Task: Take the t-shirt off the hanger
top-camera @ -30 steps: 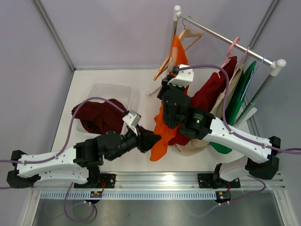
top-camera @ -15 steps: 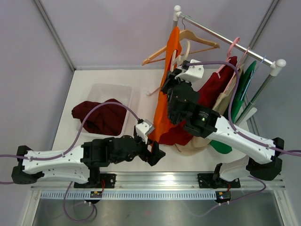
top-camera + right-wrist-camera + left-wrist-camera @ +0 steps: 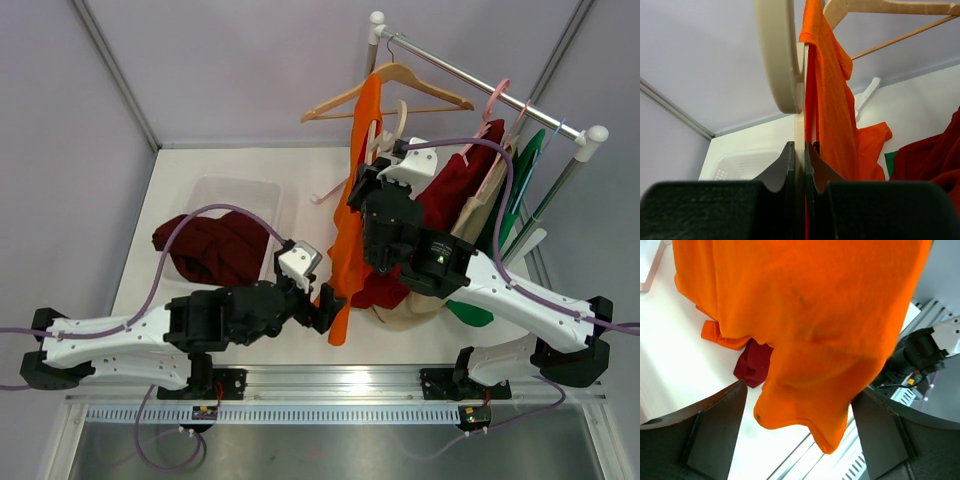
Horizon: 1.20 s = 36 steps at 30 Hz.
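Note:
The orange t-shirt [image 3: 350, 230] hangs in a long strip from a cream hanger [image 3: 777, 50]. My right gripper [image 3: 805, 146] is shut on that hanger's stem and holds it up in front of the rail. The shirt [image 3: 832, 100] drapes just beside the jaws. My left gripper [image 3: 325, 308] is open at the shirt's bottom hem. In the left wrist view the shirt's lower corner [image 3: 805, 405] dangles between the spread fingers [image 3: 720, 425] and I see no contact with either.
A bare wooden hanger [image 3: 400, 85] hangs on the rail [image 3: 480, 85] behind the shirt, alongside dark red [image 3: 455, 190], beige and green garments. A clear bin [image 3: 235, 195] at the left holds a maroon garment [image 3: 205, 245]. Dark red cloth [image 3: 752, 365] lies on the table.
My left gripper has let go of the shirt's hem and opened wide. The right arm has kept the hanger at about the same height, and the shirt now hangs straighter.

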Tool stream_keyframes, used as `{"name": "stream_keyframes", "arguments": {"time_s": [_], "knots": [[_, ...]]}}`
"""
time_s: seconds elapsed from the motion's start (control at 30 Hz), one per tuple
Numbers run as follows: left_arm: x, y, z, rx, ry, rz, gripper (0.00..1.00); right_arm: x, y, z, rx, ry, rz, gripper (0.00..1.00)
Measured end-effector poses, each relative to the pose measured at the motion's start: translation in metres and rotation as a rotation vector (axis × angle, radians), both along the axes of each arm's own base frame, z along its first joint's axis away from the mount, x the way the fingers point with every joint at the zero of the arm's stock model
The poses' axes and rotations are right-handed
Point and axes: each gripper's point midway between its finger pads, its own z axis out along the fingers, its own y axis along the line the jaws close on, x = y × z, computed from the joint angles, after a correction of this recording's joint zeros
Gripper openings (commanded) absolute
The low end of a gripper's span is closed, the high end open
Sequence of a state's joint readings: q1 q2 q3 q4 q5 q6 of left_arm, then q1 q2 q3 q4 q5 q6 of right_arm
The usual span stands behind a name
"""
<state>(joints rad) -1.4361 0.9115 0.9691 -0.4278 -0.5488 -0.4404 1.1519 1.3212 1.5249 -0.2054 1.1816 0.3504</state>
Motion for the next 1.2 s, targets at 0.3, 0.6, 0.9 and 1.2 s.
{"name": "stream_keyframes", "arguments": {"time_s": [0.3, 0.6, 0.9, 1.2], "knots": [[0.002, -0.020, -0.016, 0.104, -0.018, -0.025, 0.01, -0.001, 0.004, 0.002, -0.001, -0.005, 0.024, 0.00], [-0.007, 0.001, -0.029, 0.059, 0.025, -0.036, 0.00, -0.001, 0.003, 0.025, 0.001, -0.068, 0.034, 0.00], [-0.044, 0.048, -0.102, -0.103, 0.320, -0.007, 0.00, -0.017, -0.028, 0.075, -0.030, -0.180, 0.054, 0.00], [-0.066, 0.019, -0.092, -0.115, 0.370, -0.047, 0.08, -0.021, -0.029, 0.089, -0.016, -0.194, 0.162, 0.00]]}}
